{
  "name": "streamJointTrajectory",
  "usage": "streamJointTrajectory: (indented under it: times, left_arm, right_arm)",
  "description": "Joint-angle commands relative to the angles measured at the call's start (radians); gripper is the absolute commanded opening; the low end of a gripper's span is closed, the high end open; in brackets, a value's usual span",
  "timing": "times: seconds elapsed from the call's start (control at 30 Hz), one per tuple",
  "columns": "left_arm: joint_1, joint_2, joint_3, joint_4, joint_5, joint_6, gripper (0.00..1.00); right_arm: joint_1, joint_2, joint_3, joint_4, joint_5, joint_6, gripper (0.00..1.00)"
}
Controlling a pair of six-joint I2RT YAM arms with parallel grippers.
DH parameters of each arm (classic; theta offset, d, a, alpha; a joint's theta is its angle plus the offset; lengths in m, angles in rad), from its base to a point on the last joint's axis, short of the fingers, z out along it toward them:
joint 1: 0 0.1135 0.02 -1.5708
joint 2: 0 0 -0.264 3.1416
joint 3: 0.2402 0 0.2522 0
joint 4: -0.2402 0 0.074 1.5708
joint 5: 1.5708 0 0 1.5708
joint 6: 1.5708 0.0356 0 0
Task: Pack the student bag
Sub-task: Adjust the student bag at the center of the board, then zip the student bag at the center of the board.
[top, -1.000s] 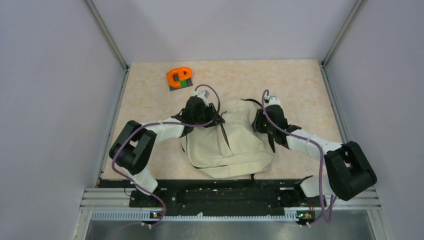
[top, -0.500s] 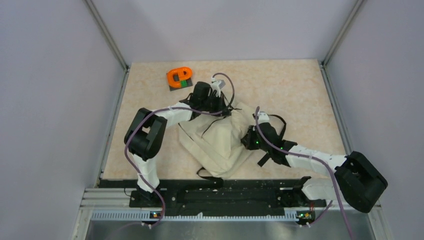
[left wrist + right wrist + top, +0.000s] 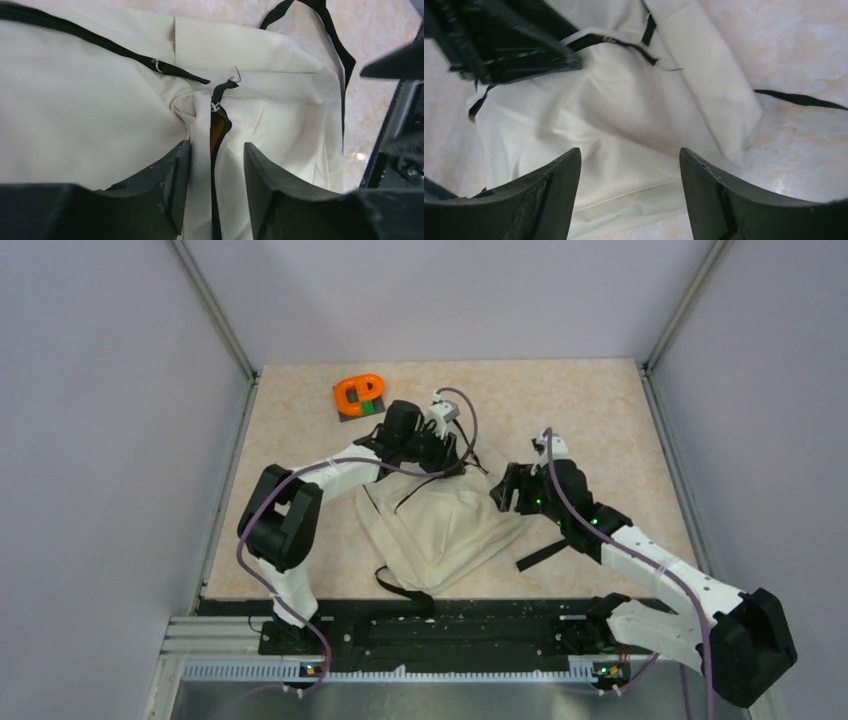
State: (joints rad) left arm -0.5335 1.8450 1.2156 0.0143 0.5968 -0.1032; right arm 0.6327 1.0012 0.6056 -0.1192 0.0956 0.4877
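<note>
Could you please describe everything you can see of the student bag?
The student bag is a large beige soft-fabric backpack with black zipper lines and black straps. It lies flat and crumpled on the table. One zipper gapes slightly, showing something amber. The left pincer straddles that zipper; the right pincer hovers open above the fabric.

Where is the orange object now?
In the top view, the orange object lies at the table's far left, just beyond the left arm.
</note>
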Motion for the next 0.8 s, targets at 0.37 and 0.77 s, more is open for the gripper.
streamJointTrajectory:
  times: [0.37,0.77]
  left_arm:
    - [-0.13,-0.173,0.017,-0.072,-0.303,0.039,0.69]
    - [-0.189,-0.136,-0.109,0.064,-0.311,-0.03,0.62]
  right_arm:
    - [-0.218,0.286,0.108,0.32,-0.144,0.239,0.67]
    - [-0.215,0.451,0.047,0.526,-0.233,0.585,0.62]
